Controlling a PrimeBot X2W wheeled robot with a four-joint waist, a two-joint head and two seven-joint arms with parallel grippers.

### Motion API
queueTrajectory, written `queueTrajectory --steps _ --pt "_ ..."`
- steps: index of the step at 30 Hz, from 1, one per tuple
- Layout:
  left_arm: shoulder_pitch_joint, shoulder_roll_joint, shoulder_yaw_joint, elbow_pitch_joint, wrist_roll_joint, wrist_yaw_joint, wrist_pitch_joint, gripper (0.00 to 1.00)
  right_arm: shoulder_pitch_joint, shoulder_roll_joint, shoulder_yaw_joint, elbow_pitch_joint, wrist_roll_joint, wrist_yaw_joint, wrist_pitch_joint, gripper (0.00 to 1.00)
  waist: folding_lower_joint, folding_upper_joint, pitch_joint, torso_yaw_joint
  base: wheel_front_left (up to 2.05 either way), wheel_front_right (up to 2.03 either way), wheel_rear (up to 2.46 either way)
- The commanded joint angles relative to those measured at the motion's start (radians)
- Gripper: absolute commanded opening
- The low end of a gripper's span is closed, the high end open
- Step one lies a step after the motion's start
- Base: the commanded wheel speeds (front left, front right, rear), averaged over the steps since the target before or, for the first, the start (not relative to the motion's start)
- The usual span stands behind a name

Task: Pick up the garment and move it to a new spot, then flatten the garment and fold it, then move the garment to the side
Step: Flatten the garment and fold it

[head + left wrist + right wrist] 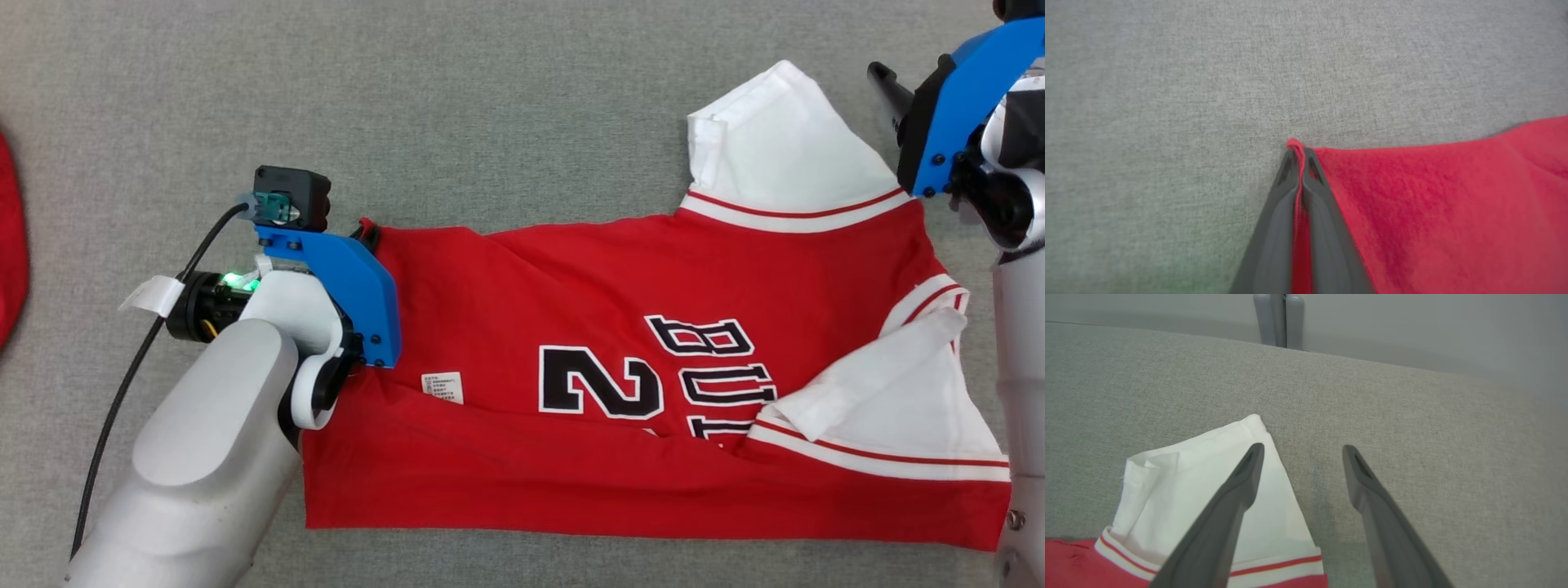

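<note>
Grey woven cloth (457, 106) covers the whole work surface. On it lies the red jersey (571, 318) (white sleeves, black lettering), spread from the centre of the head view toward three o'clock. At the jersey's nine o'clock edge the left gripper (1299, 152) is pinched tight on a red hem corner. The right gripper (1303, 449) hangs at two o'clock, fingers spread wide and empty, one finger above the white sleeve (1180, 477).

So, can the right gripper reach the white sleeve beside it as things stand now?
Probably yes: the right gripper hangs open right at the edge of the white sleeve, and nothing lies between them on the grey surface.
</note>
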Motion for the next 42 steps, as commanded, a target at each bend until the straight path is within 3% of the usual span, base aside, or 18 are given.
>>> queueTrajectory --steps 1,10,18,19,20,21,25,32,42 --pt "0.049 -0.014 -0.032 0.025 -0.003 -0.009 0.020 0.00 -0.021 -0.008 0.005 0.019 -0.004 0.000 -0.001 1.00 0.0000 0.0000 0.018 0.021 0.00 0.00 0.00" --pt "0.044 -0.042 -0.051 -0.047 -0.005 -0.022 -0.006 0.00 -0.107 -0.030 -0.010 0.158 -0.055 0.000 -0.006 1.00 0.0000 0.0000 0.061 0.100 0.00 0.00 0.00" --pt "0.062 -0.051 -0.055 -0.056 -0.012 -0.027 -0.030 0.00 -0.112 -0.056 0.041 0.246 -0.051 0.000 0.042 1.00 0.0000 0.0000 0.076 0.129 0.00 0.00 0.00" --pt "0.062 -0.049 -0.051 -0.055 -0.011 -0.024 -0.038 0.00 -0.109 -0.059 0.048 0.252 -0.046 0.000 0.054 0.74 0.0000 0.0000 0.075 0.130 0.00 0.00 0.00" --pt "0.061 -0.048 -0.047 -0.054 -0.009 -0.021 -0.048 0.00 -0.107 -0.060 0.055 0.256 -0.042 0.000 0.062 0.15 0.0000 0.0000 0.075 0.131 0.00 0.00 0.00" --pt "0.060 -0.046 -0.042 -0.052 -0.009 -0.019 -0.055 0.00 -0.107 -0.064 0.061 0.256 -0.042 0.000 0.064 0.00 0.0000 0.0000 0.074 0.131 0.00 0.00 0.00" --pt "0.041 -0.037 -0.019 -0.045 0.006 -0.006 -0.121 0.00 -0.117 -0.075 0.050 0.235 -0.021 0.000 0.004 0.00 0.0000 0.0000 0.072 0.124 0.00 0.00 0.00" --pt "0.019 -0.030 0.035 -0.036 0.013 -0.018 -0.291 0.00 -0.085 -0.020 0.002 0.185 0.025 0.000 -0.166 0.00 0.0000 0.0000 0.028 0.091 0.00 0.00 0.00" --pt "0.078 -0.007 0.053 -0.026 0.010 -0.033 -0.399 0.00 0.030 -0.026 0.008 0.075 0.110 0.000 -0.260 0.00 0.0000 0.0000 -0.044 0.040 0.00 0.00 0.00"
